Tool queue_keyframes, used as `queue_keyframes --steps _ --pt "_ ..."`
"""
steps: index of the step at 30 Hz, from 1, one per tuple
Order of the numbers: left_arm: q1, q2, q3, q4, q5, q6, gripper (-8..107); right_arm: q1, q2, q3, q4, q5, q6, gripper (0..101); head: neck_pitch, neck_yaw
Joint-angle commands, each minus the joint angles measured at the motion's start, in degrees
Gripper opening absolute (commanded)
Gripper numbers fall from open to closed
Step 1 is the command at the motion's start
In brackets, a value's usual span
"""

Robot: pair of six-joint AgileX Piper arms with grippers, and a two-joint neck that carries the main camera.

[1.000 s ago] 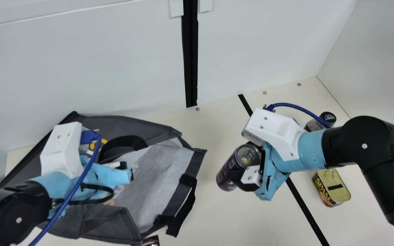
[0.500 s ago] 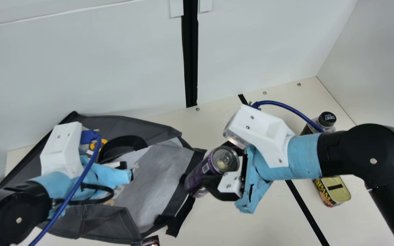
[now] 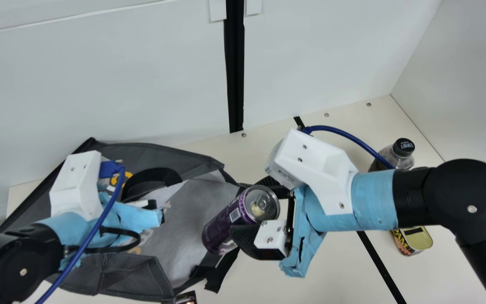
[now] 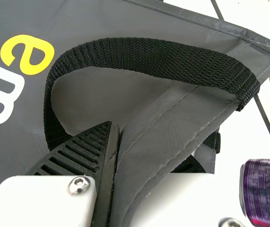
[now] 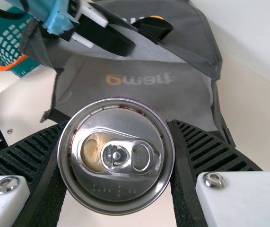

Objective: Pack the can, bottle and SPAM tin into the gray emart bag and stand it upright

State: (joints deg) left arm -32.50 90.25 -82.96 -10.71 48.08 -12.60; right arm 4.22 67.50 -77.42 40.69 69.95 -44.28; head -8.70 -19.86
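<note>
In the main view my left gripper (image 3: 139,215) is over the gray bag (image 3: 167,152), which lies on its side, mouth facing right. The left wrist view shows my left gripper (image 4: 114,142) shut on a fold of bag fabric (image 4: 149,137) beside the black handle. My right gripper (image 3: 253,209) is shut on the purple can (image 3: 220,230), tilted at the bag's mouth; its far end overlaps the lining. In the right wrist view the can's lid (image 5: 118,189) sits between the fingers of my right gripper (image 5: 117,142). Bottle (image 3: 402,154) and SPAM tin (image 3: 419,240) stand at right, partly behind my right arm.
A white wall (image 3: 141,76) runs behind the table, with another at the right. A teal basket with an orange rim (image 5: 17,62) stands beyond the bag in the right wrist view. A small dark object (image 3: 186,298) shows at the main view's bottom edge.
My right gripper has carried the can leftward, from bare table to over the bag's mouth. My right forearm now covers more of the SPAM tin. My left arm and the bag have kept still.
</note>
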Motion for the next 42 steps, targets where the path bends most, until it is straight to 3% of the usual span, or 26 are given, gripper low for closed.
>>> queue_keyframes --steps 1,42 --pt "0.0 0.0 0.0 0.0 0.0 0.0 -8 -0.1 0.05 0.05 0.89 -0.05 -0.45 0 -1.3 -0.14" --pt "0.0 0.0 0.0 0.0 0.0 0.0 -8 -8.47 4.34 8.86 16.04 -0.05 -18.06 0 -1.3 -0.14"
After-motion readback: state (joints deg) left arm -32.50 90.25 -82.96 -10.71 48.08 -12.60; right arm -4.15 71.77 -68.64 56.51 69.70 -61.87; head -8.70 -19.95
